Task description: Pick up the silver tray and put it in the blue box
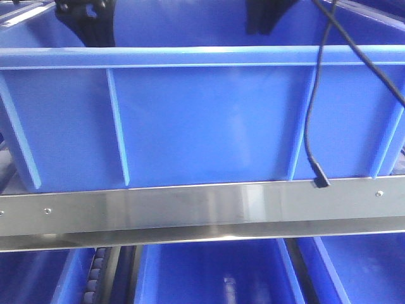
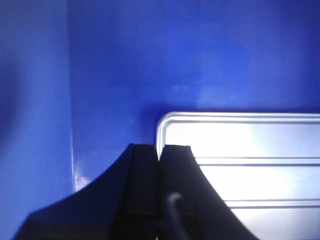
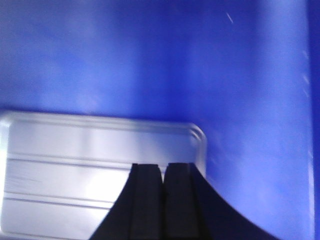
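Note:
The blue box (image 1: 202,120) fills the front view, which shows only its ribbed front wall, and both arms reach down into it from the top. The silver tray (image 2: 250,140) lies low inside the box, near its left wall. My left gripper (image 2: 160,146) is shut on nothing, above the tray's left rim. In the right wrist view the tray (image 3: 75,145) looks slightly blurred. My right gripper (image 3: 163,165) is shut above the tray's right end. The rim there lies just right of its fingers, not between them.
A steel rail (image 1: 190,206) runs under the box's front. A black cable (image 1: 313,126) hangs over the front wall, and its plug (image 1: 321,179) rests at the rail. More blue crates (image 1: 209,272) stand on the level below.

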### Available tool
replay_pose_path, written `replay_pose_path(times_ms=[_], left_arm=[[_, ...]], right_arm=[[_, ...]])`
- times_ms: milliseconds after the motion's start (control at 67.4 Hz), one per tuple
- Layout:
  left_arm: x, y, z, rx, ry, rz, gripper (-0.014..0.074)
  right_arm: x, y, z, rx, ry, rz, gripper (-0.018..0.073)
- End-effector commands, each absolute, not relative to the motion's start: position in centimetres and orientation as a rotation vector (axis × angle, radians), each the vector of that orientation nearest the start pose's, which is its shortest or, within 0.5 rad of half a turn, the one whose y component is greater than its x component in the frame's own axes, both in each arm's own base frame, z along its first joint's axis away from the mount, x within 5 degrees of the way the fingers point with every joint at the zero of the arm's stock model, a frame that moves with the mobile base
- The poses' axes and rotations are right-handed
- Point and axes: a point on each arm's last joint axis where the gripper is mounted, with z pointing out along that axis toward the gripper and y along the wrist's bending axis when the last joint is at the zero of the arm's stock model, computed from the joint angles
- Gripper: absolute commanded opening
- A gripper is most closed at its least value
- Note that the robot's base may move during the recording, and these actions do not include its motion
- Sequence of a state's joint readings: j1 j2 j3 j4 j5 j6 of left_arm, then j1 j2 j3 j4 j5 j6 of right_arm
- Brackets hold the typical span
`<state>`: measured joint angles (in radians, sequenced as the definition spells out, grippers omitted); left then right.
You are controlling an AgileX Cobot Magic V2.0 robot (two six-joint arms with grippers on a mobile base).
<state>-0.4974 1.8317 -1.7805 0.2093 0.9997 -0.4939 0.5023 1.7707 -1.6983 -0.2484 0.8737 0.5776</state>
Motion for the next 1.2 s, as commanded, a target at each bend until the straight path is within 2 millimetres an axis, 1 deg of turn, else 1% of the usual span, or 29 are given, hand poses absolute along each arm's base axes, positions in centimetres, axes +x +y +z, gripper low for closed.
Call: replay_pose_path(times_ms=[0,104,163,297,416,430,638,772,876,891,980,1054,1187], left_arm=[[34.7,-17.7,39.8,0.088,2.298,-0.25,-0.0093],[33.4,-17.2,40.9,0.096,2.216,-0.305,-0.0093],[32.5,-16.8,41.3,0.101,2.181,-0.325,-0.0093],[31.0,-15.9,40.9,0.113,2.141,-0.349,-0.0093],[29.3,-15.3,40.7,0.127,2.084,-0.389,-0.0093],[29.0,-15.1,41.0,0.129,2.062,-0.399,-0.0093],[25.2,-13.4,41.3,0.149,1.907,-0.479,-0.009],[22.6,-12.0,40.9,0.17,1.835,-0.499,-0.009],[20.6,-10.9,40.3,0.241,1.741,-0.458,-0.009],[20.1,-10.8,40.5,0.257,1.704,-0.455,-0.009],[18.0,-10.1,40.0,0.342,1.553,-0.452,-0.009],[16.0,-9.4,39.7,0.392,1.44,-0.463,-0.009],[12.6,-7.7,37.8,0.407,1.389,-0.463,-0.009]], right_arm=[[34.7,17.7,39.4,-0.057,2.155,0.32,0.005],[33.2,17.7,39.8,-0.121,2.054,0.356,0.005],[32.1,17.3,40.2,-0.138,2.001,0.385,0.005],[30.3,16.4,40.0,-0.163,1.953,0.409,0.005],[28.7,15.6,39.5,-0.189,1.93,0.408,0.005],[28.5,15.5,39.5,-0.193,1.924,0.408,0.005],[25.6,14.1,39.4,-0.254,1.815,0.427,0.005],[23.8,13.5,39.1,-0.307,1.727,0.449,0.005],[21.9,13.0,39.0,-0.39,1.616,0.458,0.005],[21.6,12.9,39.0,-0.398,1.598,0.462,0.005],[19.9,12.4,38.8,-0.443,1.512,0.492,0.005],[18.3,11.8,38.1,-0.468,1.475,0.506,0.005],[15.4,10.1,36.8,-0.469,1.452,0.509,0.005]])
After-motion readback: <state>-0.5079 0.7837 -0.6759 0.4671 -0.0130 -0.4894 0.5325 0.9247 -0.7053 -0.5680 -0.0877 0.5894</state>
